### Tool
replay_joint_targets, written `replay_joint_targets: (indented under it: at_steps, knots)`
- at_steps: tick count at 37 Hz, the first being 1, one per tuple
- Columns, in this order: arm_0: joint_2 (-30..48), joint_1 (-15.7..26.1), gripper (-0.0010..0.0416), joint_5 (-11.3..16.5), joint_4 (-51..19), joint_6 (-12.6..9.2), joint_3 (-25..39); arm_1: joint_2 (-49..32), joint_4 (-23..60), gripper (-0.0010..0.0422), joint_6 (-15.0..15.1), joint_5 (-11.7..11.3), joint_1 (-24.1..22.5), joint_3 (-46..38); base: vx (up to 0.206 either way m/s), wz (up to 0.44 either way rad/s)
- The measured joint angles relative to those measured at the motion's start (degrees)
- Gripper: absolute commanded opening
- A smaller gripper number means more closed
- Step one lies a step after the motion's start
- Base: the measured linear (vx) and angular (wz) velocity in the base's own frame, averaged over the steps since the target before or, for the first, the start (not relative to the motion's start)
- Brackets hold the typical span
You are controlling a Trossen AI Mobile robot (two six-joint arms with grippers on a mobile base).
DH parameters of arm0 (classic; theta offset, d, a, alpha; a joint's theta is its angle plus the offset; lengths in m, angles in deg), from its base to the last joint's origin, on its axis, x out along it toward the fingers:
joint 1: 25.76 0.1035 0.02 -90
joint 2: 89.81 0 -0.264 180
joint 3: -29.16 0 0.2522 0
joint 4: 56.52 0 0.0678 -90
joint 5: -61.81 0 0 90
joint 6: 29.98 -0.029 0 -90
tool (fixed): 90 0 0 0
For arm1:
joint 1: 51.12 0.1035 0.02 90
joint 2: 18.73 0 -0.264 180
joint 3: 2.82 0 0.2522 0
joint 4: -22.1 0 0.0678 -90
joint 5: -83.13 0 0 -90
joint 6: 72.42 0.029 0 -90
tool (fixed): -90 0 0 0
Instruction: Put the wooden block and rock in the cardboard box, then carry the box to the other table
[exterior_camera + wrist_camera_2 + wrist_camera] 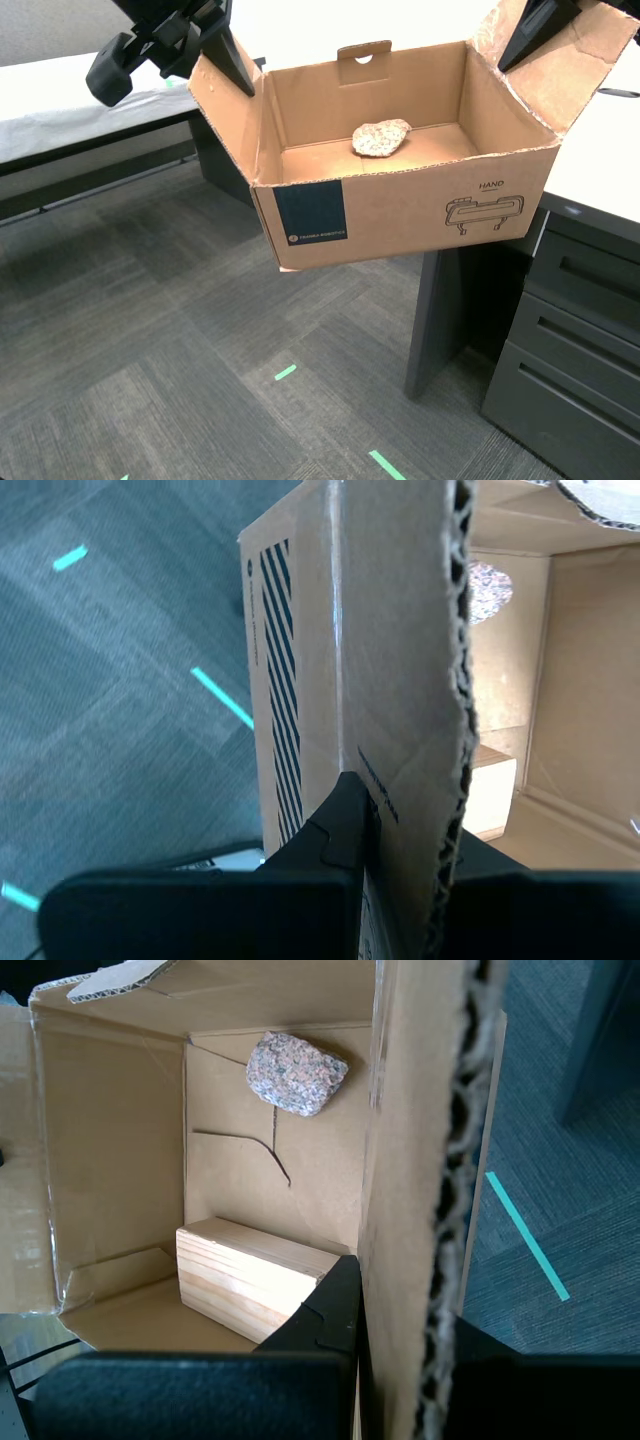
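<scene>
clearly airborne, cardboard box (pixel 400 215) pinched by flaps alone, first pincer (pixel 400 1330) and second pincer (pixel 400 830) both clamped on cardboard; flap tearing or slipping would dump rock (pixel 381 137) and wooden block (pixel 250 1275).

Below me lies a dark grey carpet tile floor (pixel 150 350), its squares laid in alternating grain; short strips of green tape (pixel 285 372) are stuck to it, one near the middle of the exterior view and a longer one (pixel 387 464) close to the bottom edge; in both wrist views the same kind of strips (pixel 527 1235) show as bright lines on the carpet. At the exterior view's right stands a dark grey metal drawer cabinet (pixel 575 340) with recessed handle slots, tucked under a smooth white desktop (pixel 605 150); beside it a dark grey panel leg (pixel 440 320) reaches down to the floor.
</scene>
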Motion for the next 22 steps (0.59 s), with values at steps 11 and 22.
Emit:
replay_joint_targets:
  at_steps: [11,22]
  knots:
    - [0.00,0.04,-0.0001,-0.11,-0.61,-0.17,0.00,0.00,-0.42,-0.0001,0.68,-0.04,-0.04,0.00,0.118,-0.056]
    - [0.00,0.04,-0.0001,-0.11,-0.90,-0.17,0.00,-0.07,-1.01,-0.0001,2.80,-0.22,-0.04,0.00,0.132,-0.042]
